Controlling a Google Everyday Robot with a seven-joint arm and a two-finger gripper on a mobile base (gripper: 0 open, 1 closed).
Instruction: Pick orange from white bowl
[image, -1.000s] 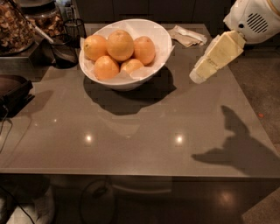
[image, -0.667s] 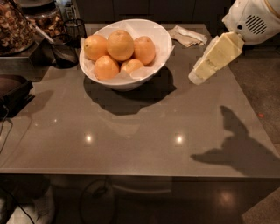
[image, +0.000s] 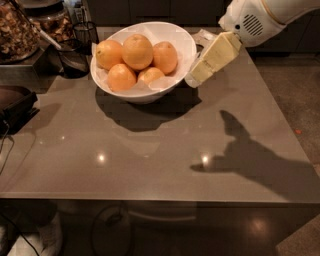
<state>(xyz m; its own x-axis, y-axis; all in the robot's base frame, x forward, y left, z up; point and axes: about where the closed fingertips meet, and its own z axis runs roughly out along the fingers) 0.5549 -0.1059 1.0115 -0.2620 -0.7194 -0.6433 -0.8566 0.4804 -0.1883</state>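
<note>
The white bowl (image: 183, 46) stands at the back middle of the grey table and holds several oranges on white paper. The biggest orange (image: 137, 50) sits on top in the middle of the pile, with smaller ones around it. My gripper (image: 193, 80), cream-coloured, reaches down and left from the white arm at the top right. Its tip hangs just outside the bowl's right rim, above the table and apart from the oranges. It holds nothing that I can see.
A dark glass cup (image: 85, 32) and a black mesh holder (image: 73, 58) stand left of the bowl. A jar of dried food (image: 18, 30) is at the far left. Crumpled paper (image: 203, 36) lies behind the gripper. A dark object (image: 15, 103) sits at the left edge.
The gripper has moved left, from well to the right of the bowl to right beside its right rim. The bowl and oranges have not moved.
</note>
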